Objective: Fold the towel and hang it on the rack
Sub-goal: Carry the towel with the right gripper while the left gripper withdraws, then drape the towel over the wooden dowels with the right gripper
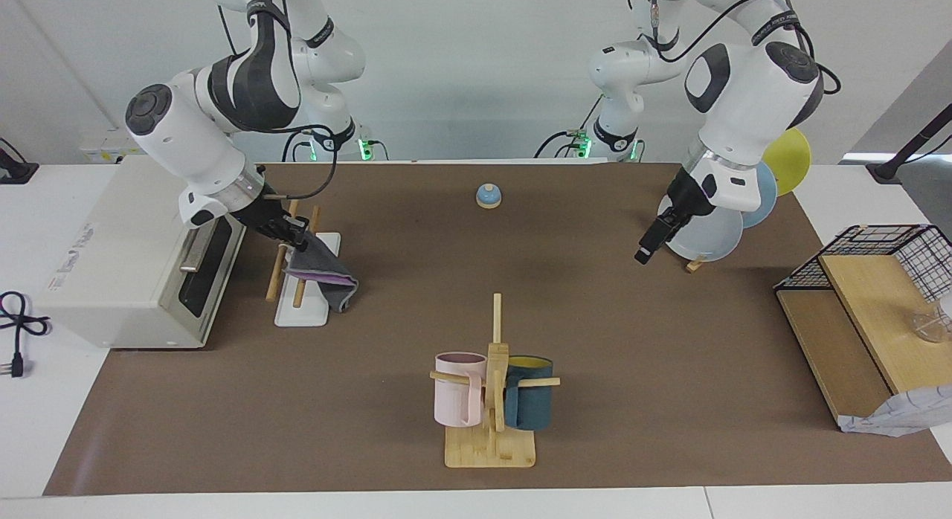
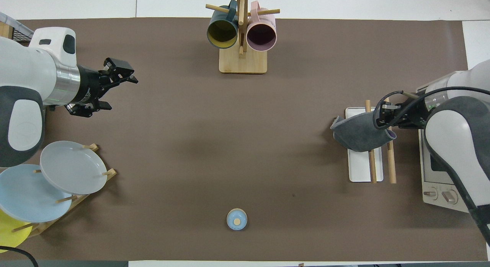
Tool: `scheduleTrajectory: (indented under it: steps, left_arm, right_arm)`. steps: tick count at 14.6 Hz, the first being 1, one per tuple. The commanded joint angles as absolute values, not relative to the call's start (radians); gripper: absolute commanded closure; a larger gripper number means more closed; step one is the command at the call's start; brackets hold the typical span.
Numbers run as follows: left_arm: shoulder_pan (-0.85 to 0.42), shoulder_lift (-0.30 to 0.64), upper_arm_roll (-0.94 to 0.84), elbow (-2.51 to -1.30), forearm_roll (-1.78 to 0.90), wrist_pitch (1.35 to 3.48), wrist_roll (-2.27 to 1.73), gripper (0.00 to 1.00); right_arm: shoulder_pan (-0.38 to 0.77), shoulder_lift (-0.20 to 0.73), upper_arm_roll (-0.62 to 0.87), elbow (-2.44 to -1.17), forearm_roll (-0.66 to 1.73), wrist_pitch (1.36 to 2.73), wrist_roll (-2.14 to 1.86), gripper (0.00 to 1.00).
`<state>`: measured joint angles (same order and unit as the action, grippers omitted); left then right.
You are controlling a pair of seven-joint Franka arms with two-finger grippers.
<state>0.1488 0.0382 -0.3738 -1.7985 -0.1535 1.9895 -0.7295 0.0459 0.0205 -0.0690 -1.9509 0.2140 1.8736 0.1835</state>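
The towel (image 1: 325,272), dark grey side out with a purple edge showing, is held over the rack's two light-wood rods (image 1: 276,275) and hangs down toward the middle of the table. The rack's white base (image 1: 303,313) stands beside the toaster oven. My right gripper (image 1: 294,233) is over the rods and shut on the towel's upper edge. In the overhead view the towel (image 2: 355,135) covers the rods' farther part, with the right gripper (image 2: 386,120) at its edge and the rack base (image 2: 361,171) below. My left gripper (image 1: 645,250) moves through the air, open and empty, near the plate stand; it also shows in the overhead view (image 2: 116,89).
A toaster oven (image 1: 126,266) stands at the right arm's end of the table, next to the rack. A wooden mug tree (image 1: 492,385) with two cups is at the edge farthest from the robots. A small blue bell (image 1: 488,196) sits near the robots. A plate stand (image 1: 710,236) and a wire basket on a shelf (image 1: 885,281) are at the left arm's end.
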Motion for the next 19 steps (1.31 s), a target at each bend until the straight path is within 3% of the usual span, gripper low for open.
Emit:
scheduleTrajectory:
  steps: [1, 4, 8, 12, 19]
  left_arm:
    - [0.166, 0.02, -0.356, -1.775, -0.06, 1.916, -0.516, 0.0]
    - [0.135, 0.015, -0.279, -1.747, -0.012, 1.843, -0.3, 0.0]
    - [-0.007, 0.005, -0.086, -1.695, -0.011, 1.68, -0.086, 0.0]
    - [-0.009, -0.023, -0.083, -1.672, -0.012, 1.537, -0.022, 0.0]
    - [-0.026, -0.066, -0.106, -1.687, -0.014, 1.503, -0.023, 0.0]
  right_arm:
    - [-0.001, -0.008, -0.06, -1.971, 0.102, 1.858, 0.051, 1.0]
    - [-0.064, -0.005, -0.058, -1.97, 0.075, 1.873, -0.092, 1.0]
    - [-0.095, -0.02, -0.06, -2.002, 0.074, 1.87, -0.124, 1.0]
    - [-0.11, -0.041, -0.058, -2.057, 0.074, 1.887, -0.133, 1.0]
    - [-0.114, -0.078, -0.06, -2.15, 0.074, 1.95, -0.137, 1.0]
